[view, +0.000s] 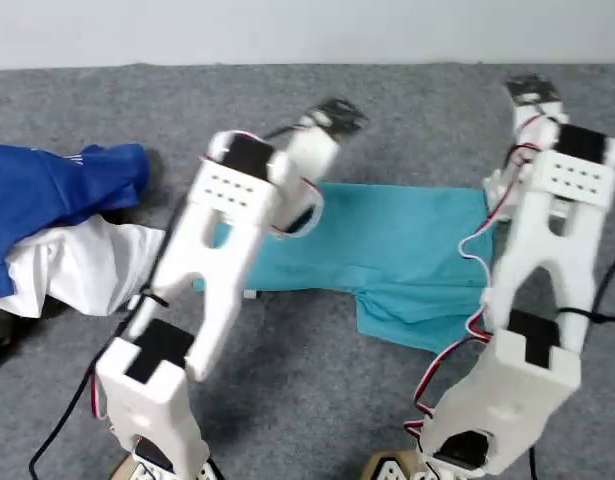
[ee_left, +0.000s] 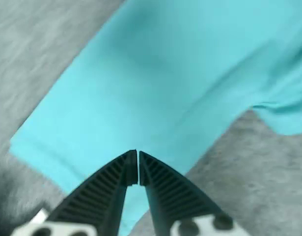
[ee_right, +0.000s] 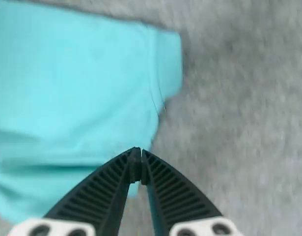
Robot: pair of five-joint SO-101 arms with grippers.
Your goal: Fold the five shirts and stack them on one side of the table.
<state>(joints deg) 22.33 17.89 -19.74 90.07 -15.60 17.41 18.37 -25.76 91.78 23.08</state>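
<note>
A teal shirt lies spread on the gray tabletop between two arms. The left hand and the right hand are each pressed together and empty above its opposite ends. Soft, light and limp, it looks best pinched at a hem corner. Four shirts are visible: one teal, one blue, one white and one dark, the last three heaped on the left arm's side.
</note>
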